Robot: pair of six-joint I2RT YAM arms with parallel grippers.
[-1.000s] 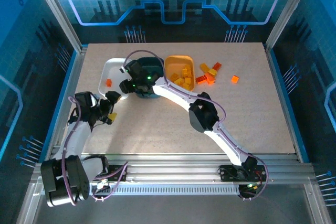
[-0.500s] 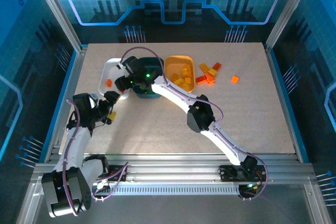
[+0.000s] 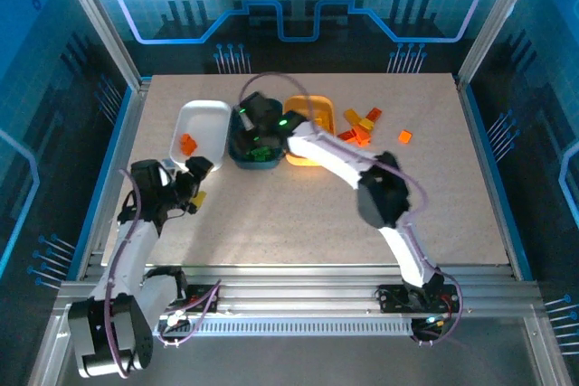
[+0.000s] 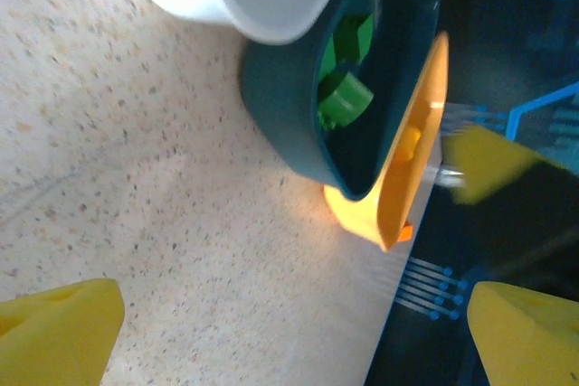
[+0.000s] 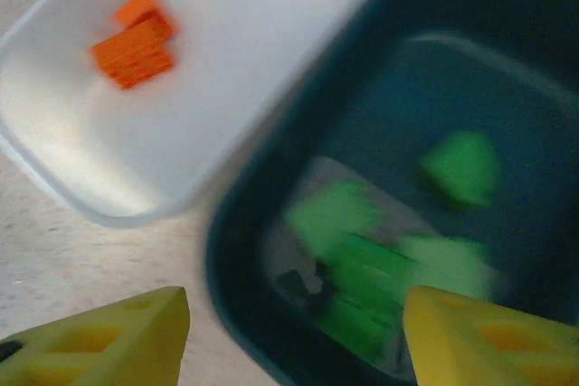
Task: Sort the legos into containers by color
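Three containers stand in a row: a white tub (image 3: pixel 203 119), a dark teal tub (image 3: pixel 242 156) and an orange tub (image 3: pixel 317 108). Red-orange legos (image 5: pixel 136 42) lie in the white tub (image 5: pixel 208 88). Green legos (image 5: pixel 380 250) lie in the teal tub (image 5: pixel 507 51). Yellow-orange legos (image 3: pixel 315 126) sit in the orange tub. My right gripper (image 3: pixel 253 144) hovers open over the teal tub's near rim, with nothing between its fingers (image 5: pixel 99 341). Near the white tub's front corner, my left gripper (image 3: pixel 197 183) stands open and empty above bare table (image 4: pixel 181 250).
Loose red-orange and yellow-orange legos (image 3: pixel 360 126) lie on the table just right of the orange tub, one more (image 3: pixel 404 136) farther right. The right arm's forearm crosses over the orange tub. The table's near half is bare speckled board (image 3: pixel 289 214).
My right gripper swung right from over the white tub to over the teal tub, its jaws wider than a second ago. The left arm barely shifted.
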